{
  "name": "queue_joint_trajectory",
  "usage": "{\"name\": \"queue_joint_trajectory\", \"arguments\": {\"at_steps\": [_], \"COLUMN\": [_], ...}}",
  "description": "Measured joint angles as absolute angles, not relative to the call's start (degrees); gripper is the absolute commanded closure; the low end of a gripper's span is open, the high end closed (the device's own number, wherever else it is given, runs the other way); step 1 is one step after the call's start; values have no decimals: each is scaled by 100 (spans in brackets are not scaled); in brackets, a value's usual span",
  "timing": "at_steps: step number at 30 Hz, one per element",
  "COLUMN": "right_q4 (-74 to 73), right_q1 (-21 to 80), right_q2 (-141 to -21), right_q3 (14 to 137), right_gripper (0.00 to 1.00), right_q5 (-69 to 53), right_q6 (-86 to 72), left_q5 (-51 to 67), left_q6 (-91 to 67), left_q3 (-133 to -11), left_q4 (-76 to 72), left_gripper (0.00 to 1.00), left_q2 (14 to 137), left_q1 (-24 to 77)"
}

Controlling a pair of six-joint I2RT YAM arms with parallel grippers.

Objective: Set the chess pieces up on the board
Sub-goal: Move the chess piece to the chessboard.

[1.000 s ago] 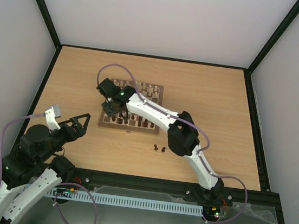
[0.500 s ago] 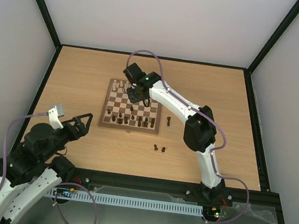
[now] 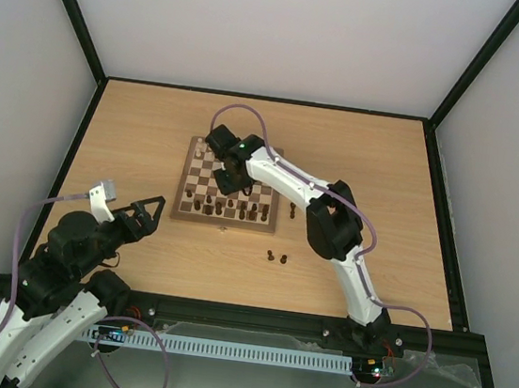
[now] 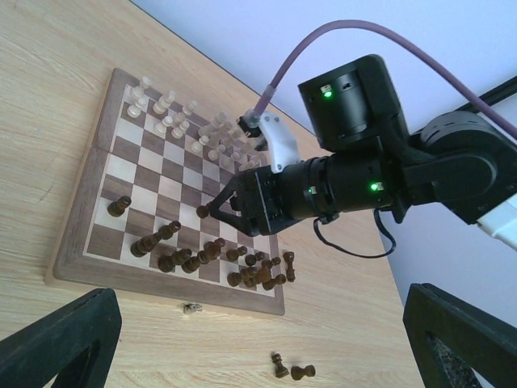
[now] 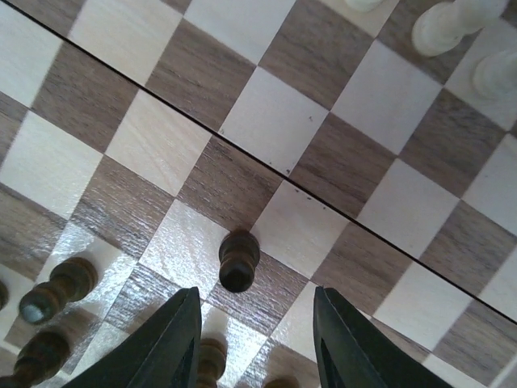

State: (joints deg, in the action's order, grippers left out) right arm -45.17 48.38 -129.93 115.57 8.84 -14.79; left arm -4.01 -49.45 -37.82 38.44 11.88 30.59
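The board [image 3: 195, 152] lies mid-table. Several dark chess pieces [image 3: 229, 207] crowd its near rows, and cream pieces [image 3: 264, 155] stand on the far rows. My right gripper [image 3: 223, 186] hangs open over the middle of the board. In the right wrist view its fingertips [image 5: 182, 323] flank a standing dark pawn [image 5: 239, 260] just ahead of them without touching it. The left wrist view shows that gripper [image 4: 213, 212] above the board [image 4: 89, 267]. My left gripper [image 3: 149, 213] is open and empty, left of the board's near corner.
Two dark pieces [image 3: 276, 257] lie on the tabletop in front of the board, also seen in the left wrist view [image 4: 292, 371]. One dark piece [image 3: 293, 209] is by the board's right edge. A small speck [image 3: 224, 230] lies near the front border.
My right gripper swung from the board's near left part to its far side, then came back toward the middle. My left arm barely shifted.
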Motion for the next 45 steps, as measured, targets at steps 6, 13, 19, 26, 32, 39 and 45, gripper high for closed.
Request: {"name": "queue_joint_trajectory", "arguments": {"at_steps": [6, 13, 19, 26, 32, 39, 45], "right_q4": [-4519, -4512, -4512, -4510, -4512, -4512, -4512], "right_q1": [4838, 4838, 4838, 4838, 4838, 4838, 4888], "right_q2": [-13190, -13222, -13240, -13375, -13458, -13458, -13458], "right_q3": [11566, 11664, 11740, 11834, 11843, 11845, 11845], "right_gripper": [62, 68, 70, 75, 81, 87, 88], "right_q5": [821, 821, 814, 794, 773, 720, 696], "right_q6": [-1481, -1476, -1457, -1444, -1428, -1417, -1411], "left_q5": [-388, -388, -386, -384, -366, -346, -344], "left_q6": [-4945, -4936, -4923, -4921, -4921, -4921, -4923], "left_q3": [-3778, -3758, -3752, -3747, -3743, -3741, -3699], "left_q4": [3817, 3804, 3802, 3798, 3782, 3758, 3732], "left_gripper": [1, 1, 1, 1, 2, 2, 2], "left_q2": [1203, 1236, 1247, 1249, 1291, 1297, 1304], "left_q1": [3059, 3059, 3059, 3059, 3059, 3059, 3059]}}
